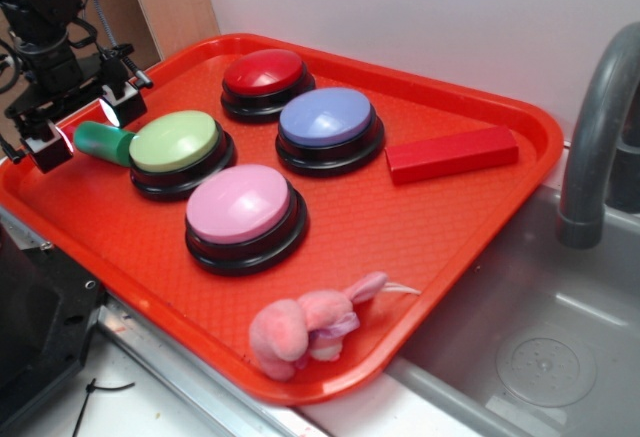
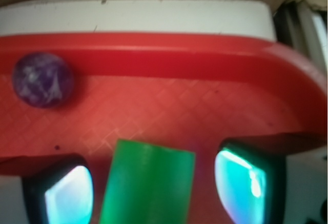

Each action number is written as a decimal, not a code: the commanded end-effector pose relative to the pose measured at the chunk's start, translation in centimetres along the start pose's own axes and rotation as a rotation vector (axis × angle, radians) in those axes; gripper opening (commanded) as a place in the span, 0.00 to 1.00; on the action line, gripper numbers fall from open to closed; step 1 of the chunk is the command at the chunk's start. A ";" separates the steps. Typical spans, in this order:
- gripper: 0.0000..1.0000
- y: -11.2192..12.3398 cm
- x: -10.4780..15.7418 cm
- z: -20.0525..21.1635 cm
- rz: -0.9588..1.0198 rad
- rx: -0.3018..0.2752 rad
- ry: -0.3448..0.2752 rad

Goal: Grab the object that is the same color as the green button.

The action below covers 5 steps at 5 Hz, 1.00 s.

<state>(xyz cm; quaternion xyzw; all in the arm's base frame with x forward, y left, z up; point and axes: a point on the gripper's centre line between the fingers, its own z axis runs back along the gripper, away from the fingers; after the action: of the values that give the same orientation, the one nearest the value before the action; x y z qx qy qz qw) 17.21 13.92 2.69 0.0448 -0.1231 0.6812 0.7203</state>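
Note:
The green cylinder [image 1: 104, 142] lies on its side on the red tray [image 1: 470, 227], touching the left side of the pale lime-green button [image 1: 175, 142]. My gripper [image 1: 82, 129] is low at the tray's left rim, open, with one finger on each side of the cylinder. In the wrist view the cylinder [image 2: 148, 183] lies between my two fingers [image 2: 69, 196] with a gap on each side, and the gripper [image 2: 154, 193] is open around it.
Red [image 1: 264, 72], blue [image 1: 326, 118] and pink [image 1: 240, 205] buttons stand on the tray. A red block [image 1: 452, 153] lies at the right, a pink plush toy [image 1: 305, 322] at the front. A purple ball [image 2: 42, 79] rests by the tray rim. A grey sink and faucet [image 1: 590, 147] lie right.

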 end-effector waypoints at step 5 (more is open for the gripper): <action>0.00 -0.7 -2.5 13.7 -0.700 -0.150 0.054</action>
<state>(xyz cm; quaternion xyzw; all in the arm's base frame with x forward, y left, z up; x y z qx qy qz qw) 16.63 7.35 14.20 0.0041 -0.1163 0.3829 0.9164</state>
